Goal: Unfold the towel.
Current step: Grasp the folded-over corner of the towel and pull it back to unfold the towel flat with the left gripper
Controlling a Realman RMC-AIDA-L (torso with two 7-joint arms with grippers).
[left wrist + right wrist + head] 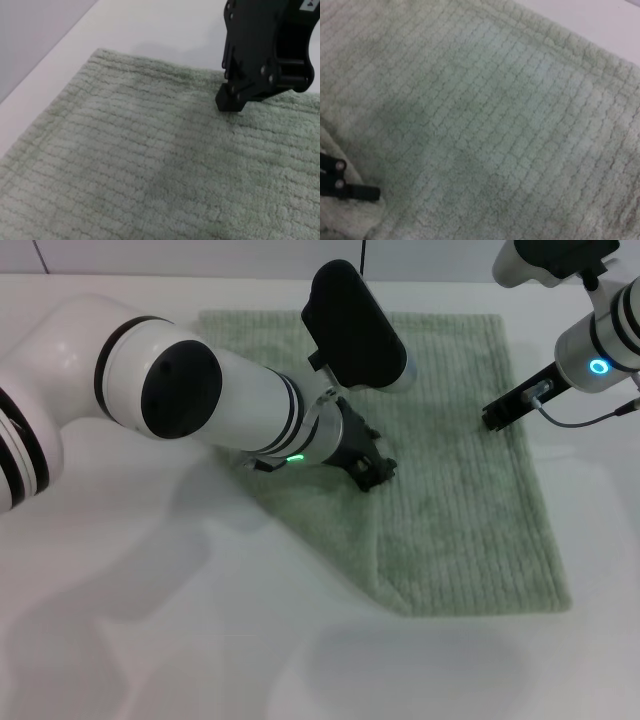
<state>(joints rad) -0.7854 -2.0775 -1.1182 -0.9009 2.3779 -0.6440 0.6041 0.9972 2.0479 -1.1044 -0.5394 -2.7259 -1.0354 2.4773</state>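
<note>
The left arm hides the towel's (450, 490) left part; I can't tell the left gripper's jaws, but the right's are shut. The left gripper (368, 472) presses mid-cloth, the right gripper (497, 418) near its edge.

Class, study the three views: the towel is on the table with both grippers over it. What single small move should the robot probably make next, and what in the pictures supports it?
Probably the left gripper should close on the cloth. It sits low on the towel, whose near-left side runs as a diagonal fold with bunched cloth beside it, so that part is not yet spread. The right gripper rests near the far right edge, where the towel already lies flat.
</note>
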